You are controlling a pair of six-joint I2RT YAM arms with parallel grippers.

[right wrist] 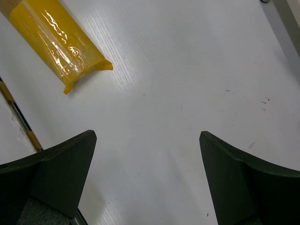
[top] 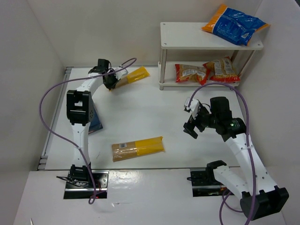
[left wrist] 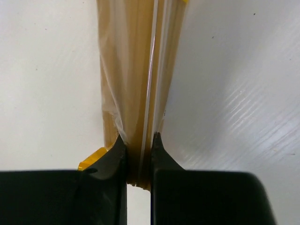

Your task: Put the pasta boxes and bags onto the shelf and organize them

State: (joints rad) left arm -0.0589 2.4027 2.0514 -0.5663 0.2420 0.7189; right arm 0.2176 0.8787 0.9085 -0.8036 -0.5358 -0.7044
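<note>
Wrist view alone shows left hand (left wrist: 139,150) pinching packet (left wrist: 136,70).

Yellow spaghetti packet (top: 138,73), white shelf (top: 183,35).

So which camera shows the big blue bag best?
The top view: the blue bag is seen whole, lying on top of the shelf. Neither wrist view shows it; the left sees a spaghetti packet, the right mostly table.

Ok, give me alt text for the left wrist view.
The left gripper is shut on the clear end of a spaghetti packet, tan pasta showing through. The packet stretches straight away, with white table on both sides.
</note>
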